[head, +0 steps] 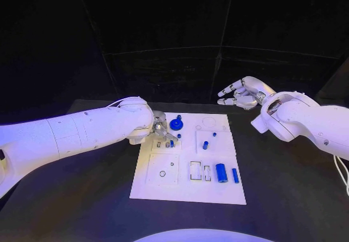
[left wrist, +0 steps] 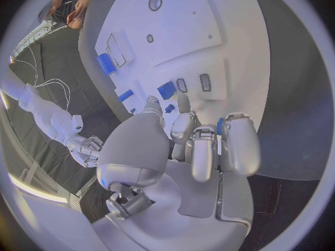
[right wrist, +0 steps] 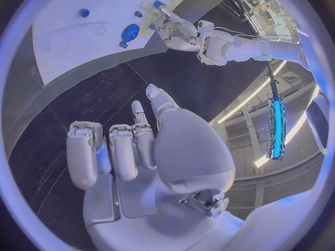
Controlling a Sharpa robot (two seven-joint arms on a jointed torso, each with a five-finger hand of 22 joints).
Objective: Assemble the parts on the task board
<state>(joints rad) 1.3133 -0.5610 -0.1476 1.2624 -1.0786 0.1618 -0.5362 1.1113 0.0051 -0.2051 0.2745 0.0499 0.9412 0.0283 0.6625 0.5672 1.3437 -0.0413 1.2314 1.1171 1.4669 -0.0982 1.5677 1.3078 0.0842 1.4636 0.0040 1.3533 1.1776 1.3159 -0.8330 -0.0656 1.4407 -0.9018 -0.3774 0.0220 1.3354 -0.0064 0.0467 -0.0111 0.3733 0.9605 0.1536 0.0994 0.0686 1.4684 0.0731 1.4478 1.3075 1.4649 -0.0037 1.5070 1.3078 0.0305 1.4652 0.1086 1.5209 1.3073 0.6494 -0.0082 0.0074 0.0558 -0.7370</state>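
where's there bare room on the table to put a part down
Bare black table lies right of the task board, and left of it below the left arm. It is crowded at the board's far left, where the left robot hand works among blue parts.

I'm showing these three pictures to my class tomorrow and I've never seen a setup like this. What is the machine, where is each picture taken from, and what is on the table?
This is a robot with two white arms, each ending in a silver hand. The square picture looks down from its head; the round ones come from cameras at each wrist. On the black table lies a white task board with small blue parts on it. The left hand reaches over the board beside a round blue part; whether it holds anything is unclear. The right hand hovers beyond the board, fingers apart, holding nothing.
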